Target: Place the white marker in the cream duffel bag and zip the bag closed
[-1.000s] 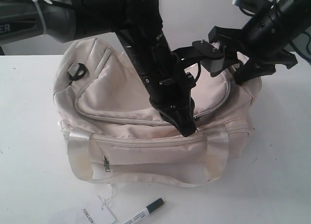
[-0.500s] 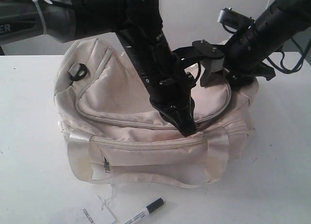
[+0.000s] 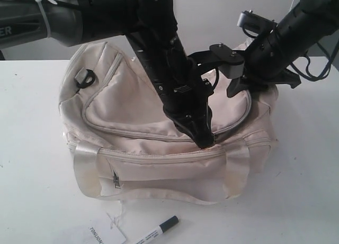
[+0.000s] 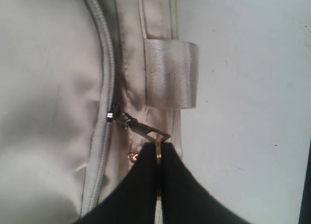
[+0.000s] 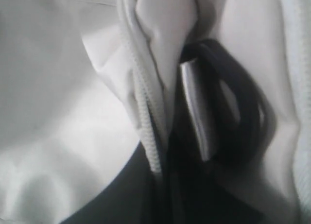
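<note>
**Now: marker outside the bag, zipper pull gripped**

The white marker (image 3: 159, 231) lies on the counter (image 3: 296, 191) in front of the cream duffel bag (image 3: 132, 122). It is apart from the bag and just beside a paper tag (image 3: 106, 236). Nothing holds it.

Your left jaws are clenched on the gold ring pull (image 4: 159, 147) of the bag's curved top zipper, near the front strap handle (image 4: 171, 73).

Your right jaws sit at the bag's far right end, pressed in among folds of fabric beside the zipper teeth (image 5: 146, 131). A black ring on a fabric tab shows there. You cannot tell from these views whether they grip the fabric or only rest against it.

The step looks like working the top zipper so the marker can go in.

The risks from here:
- The thin ring could slip out of the left jaws under a pull at an angle.
- If the right end is not truly held, the soft bag may drag along instead of the slider moving.
- A dragged bag could slide forward onto the marker.
- Loose fabric near the teeth could jam the slider.
</note>
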Tool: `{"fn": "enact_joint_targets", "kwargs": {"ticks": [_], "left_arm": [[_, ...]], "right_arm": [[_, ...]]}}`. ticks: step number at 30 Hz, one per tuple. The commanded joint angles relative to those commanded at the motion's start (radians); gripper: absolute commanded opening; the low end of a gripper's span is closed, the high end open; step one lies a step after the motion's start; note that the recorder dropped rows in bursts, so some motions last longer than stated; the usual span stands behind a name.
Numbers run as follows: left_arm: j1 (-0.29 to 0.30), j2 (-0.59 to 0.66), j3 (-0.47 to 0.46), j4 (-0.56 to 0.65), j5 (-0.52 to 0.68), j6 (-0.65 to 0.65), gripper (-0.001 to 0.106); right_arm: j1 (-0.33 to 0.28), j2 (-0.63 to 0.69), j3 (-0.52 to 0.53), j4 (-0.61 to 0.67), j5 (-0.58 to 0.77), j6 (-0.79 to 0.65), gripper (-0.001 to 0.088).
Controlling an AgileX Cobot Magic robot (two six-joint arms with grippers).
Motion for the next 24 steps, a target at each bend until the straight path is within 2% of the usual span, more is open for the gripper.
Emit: {"fn": "enact_joint_targets", "kwargs": {"ticks": [10, 24], "left_arm": [[0.0, -0.001, 0.0, 0.025, 0.03, 0.0, 0.0], [0.0, -0.004, 0.0, 0.118, 0.082, -0.016, 0.0]], "right_arm": [[0.0, -0.038, -0.011, -0.097, 0.022, 0.0, 0.0], [0.0, -0.038, -0.011, -0.112, 0.022, 0.0, 0.0]]}}
